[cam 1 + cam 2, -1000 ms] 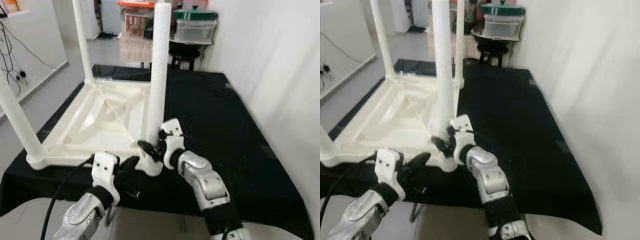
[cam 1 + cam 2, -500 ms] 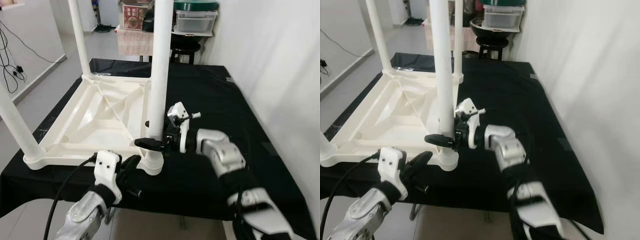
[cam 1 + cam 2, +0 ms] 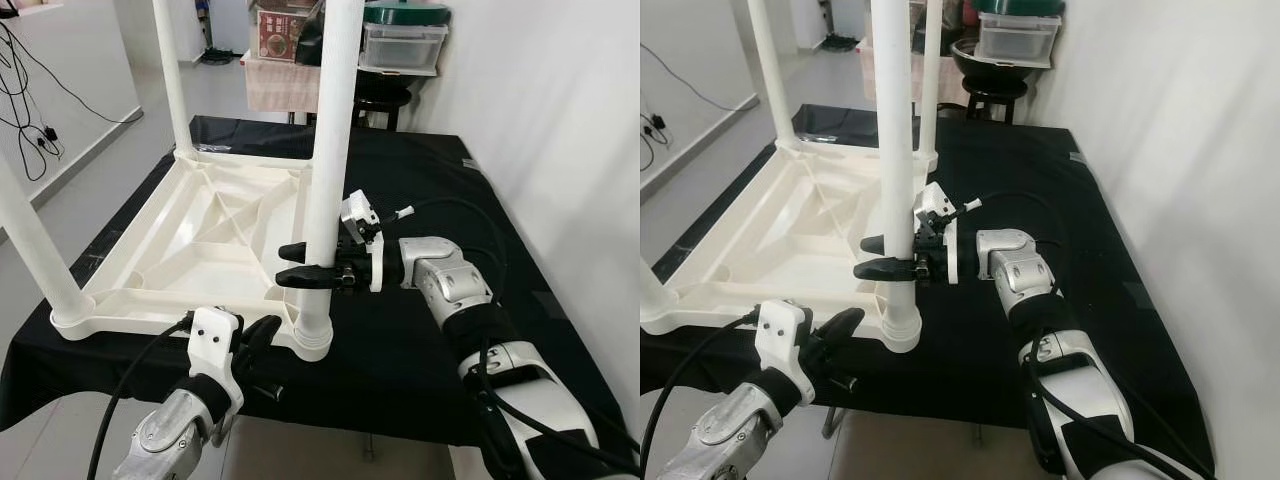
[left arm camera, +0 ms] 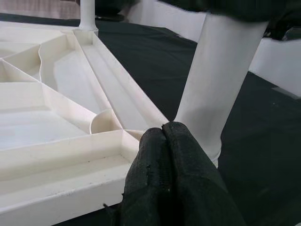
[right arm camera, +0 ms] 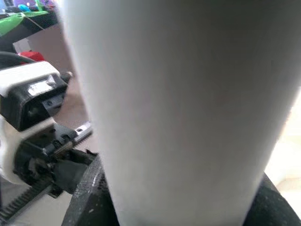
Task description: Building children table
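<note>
A white plastic children's table (image 3: 200, 240) lies upside down on a black-covered table (image 3: 420, 200), with its legs pointing up. My right gripper (image 3: 300, 265) reaches in from the right and is shut on the near right leg (image 3: 330, 120), a little above the corner socket (image 3: 312, 335). One black finger lies on each side of the leg. In the right wrist view the leg (image 5: 188, 94) stands right up against the camera. My left gripper (image 3: 262, 335) is shut with nothing in it and hovers at the front edge, just before that socket. Its fingertips (image 4: 164, 141) press together.
Three other legs stand up: near left (image 3: 35, 250), far left (image 3: 172, 80), far right (image 3: 932, 90). A white wall (image 3: 560, 150) runs along the right. A stool (image 3: 385, 95) and a green-lidded box (image 3: 405, 40) stand behind. Cables (image 3: 30, 120) hang on the left.
My right gripper has risen from the leg's base and stretched out level, its fingers now closing round the leg higher up. The left gripper has stayed put. The camera has shifted slightly.
</note>
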Controlling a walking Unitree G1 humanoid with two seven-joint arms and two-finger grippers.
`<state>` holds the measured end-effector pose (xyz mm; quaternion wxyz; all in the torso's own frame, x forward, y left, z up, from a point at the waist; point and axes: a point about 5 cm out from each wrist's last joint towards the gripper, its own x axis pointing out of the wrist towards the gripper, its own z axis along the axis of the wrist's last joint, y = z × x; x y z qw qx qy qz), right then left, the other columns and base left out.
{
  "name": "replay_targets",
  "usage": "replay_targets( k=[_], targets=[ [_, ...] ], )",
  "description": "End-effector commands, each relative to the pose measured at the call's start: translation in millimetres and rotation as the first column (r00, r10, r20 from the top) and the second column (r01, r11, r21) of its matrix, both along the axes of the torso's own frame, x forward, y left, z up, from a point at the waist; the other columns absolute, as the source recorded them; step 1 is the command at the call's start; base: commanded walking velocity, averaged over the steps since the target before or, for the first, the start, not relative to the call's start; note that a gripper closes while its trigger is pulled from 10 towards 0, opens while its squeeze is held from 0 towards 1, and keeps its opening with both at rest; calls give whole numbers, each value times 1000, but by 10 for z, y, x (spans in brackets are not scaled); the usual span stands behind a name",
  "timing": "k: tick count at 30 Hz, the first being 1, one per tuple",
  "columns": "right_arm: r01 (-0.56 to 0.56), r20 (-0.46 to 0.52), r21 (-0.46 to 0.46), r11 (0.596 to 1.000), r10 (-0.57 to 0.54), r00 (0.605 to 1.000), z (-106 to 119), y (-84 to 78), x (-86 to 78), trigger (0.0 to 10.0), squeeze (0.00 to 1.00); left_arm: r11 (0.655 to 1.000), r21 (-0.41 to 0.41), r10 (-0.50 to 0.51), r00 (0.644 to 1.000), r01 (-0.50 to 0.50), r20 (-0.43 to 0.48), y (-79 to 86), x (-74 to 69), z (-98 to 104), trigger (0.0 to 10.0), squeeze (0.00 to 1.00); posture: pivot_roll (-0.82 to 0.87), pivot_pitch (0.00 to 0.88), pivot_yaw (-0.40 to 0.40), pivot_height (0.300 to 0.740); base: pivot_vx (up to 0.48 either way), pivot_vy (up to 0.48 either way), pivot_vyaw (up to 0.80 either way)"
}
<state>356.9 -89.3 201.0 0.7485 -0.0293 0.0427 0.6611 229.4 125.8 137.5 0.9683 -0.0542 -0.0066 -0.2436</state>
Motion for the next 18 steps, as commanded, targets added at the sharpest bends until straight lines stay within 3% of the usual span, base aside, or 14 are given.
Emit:
replay_targets(
  k=[1,2,3,5,6,7,8,9,11,13,15,17,18],
  targets=[
    [119,-28,-62,991,-121,992,-188,-132,4,0,0,1000,4,-2,1000,2,-15,-11,-32,-13,10000,0,43,65,-89,740,0,0,0],
    [119,-28,-62,991,-121,992,-188,-132,4,0,0,1000,4,-2,1000,2,-15,-11,-32,-13,10000,0,43,65,-89,740,0,0,0],
    [207,-23,-86,974,-210,977,-277,-152,-29,0,0,1000,5,-3,1000,3,-14,-4,-41,-6,10000,0,40,73,-89,740,0,0,0],
    [207,-23,-86,974,-210,977,-277,-152,-29,0,0,1000,5,-3,1000,3,-14,-4,-41,-6,10000,0,40,73,-89,740,0,0,0],
    [387,-33,-127,913,-394,918,-408,-141,-61,0,0,1000,7,-3,1000,3,-13,8,-52,2,10000,0,44,83,-95,740,0,0,0],
    [673,-81,-135,728,-685,724,-502,-96,-143,0,0,1000,10,-1,1000,1,-12,28,-65,12,10000,0,40,99,-86,740,0,0,0],
    [753,-114,-170,636,-772,626,-579,-21,-359,0,0,1000,13,0,1000,0,-12,44,-72,15,10000,0,37,103,-75,740,0,0,0],
    [787,-141,-186,588,-809,571,-597,18,-512,0,0,1000,15,1,1000,-1,-12,54,-75,16,10000,0,37,103,-75,740,0,0,0],
    [798,-111,-185,574,-819,563,-583,38,-534,0,0,1000,17,1,1000,0,-14,58,-71,9,10000,0,21,83,-63,740,0,0,0],
    [788,-78,-181,589,-807,585,-574,59,-517,0,0,1000,18,0,1000,0,-15,57,-67,4,10000,0,21,83,-63,740,0,0,0],
    [810,-6,-186,556,-825,565,-603,13,-362,0,0,999,29,-13,1000,14,-21,40,-54,-11,10000,0,50,67,-79,740,0,0,0],
    [816,3,-189,546,-831,557,-620,3,-322,0,0,999,35,-19,1000,19,-22,34,-51,-15,10000,0,50,67,-79,740,0,0,0],
    [815,10,-192,546,-830,558,-623,12,-301,980,0,999,38,-17,1000,18,-22,27,-48,-16,10000,0,52,63,-80,740,0,0,0]
  ],
)
